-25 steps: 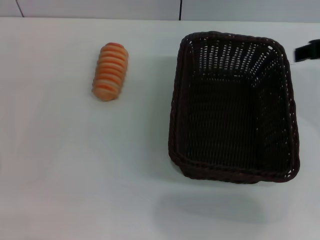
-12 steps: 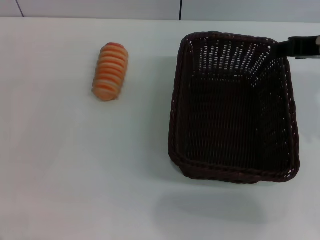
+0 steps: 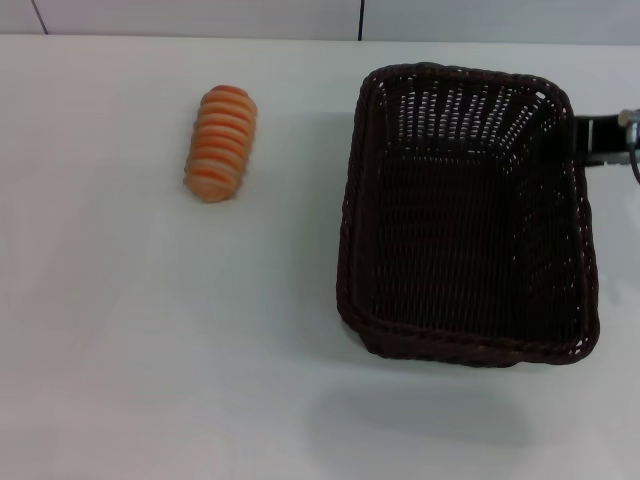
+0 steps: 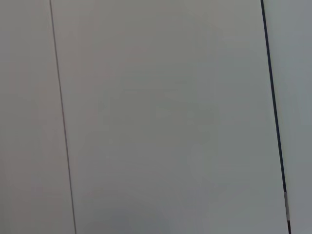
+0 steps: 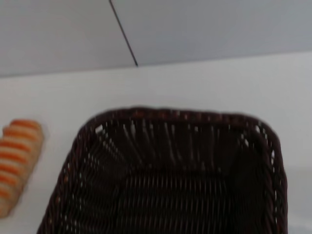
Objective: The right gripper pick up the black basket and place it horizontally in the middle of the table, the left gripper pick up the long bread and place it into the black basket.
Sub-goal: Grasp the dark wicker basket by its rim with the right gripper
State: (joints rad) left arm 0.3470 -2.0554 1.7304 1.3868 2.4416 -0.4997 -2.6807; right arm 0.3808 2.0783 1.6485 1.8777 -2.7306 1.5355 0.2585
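Note:
The black basket (image 3: 455, 110) stands empty on the right half of the white table (image 3: 150, 350), its long side running away from me. The long bread (image 3: 221, 142), orange with pale ridges, lies on the table at the far left, well apart from the basket. My right gripper (image 3: 598, 137) reaches in from the right edge and is above the basket's right rim, near its far corner. The right wrist view looks down over the basket (image 5: 175, 141) with the bread (image 5: 14, 161) off to one side. My left gripper is out of view.
A grey panelled wall (image 3: 200, 15) runs along the table's far edge. The left wrist view shows only grey wall panels (image 4: 161, 117) with thin seams.
The right gripper came in from the right edge to the basket's far right corner, then shifted a little nearer along the right rim. Basket and bread have not moved.

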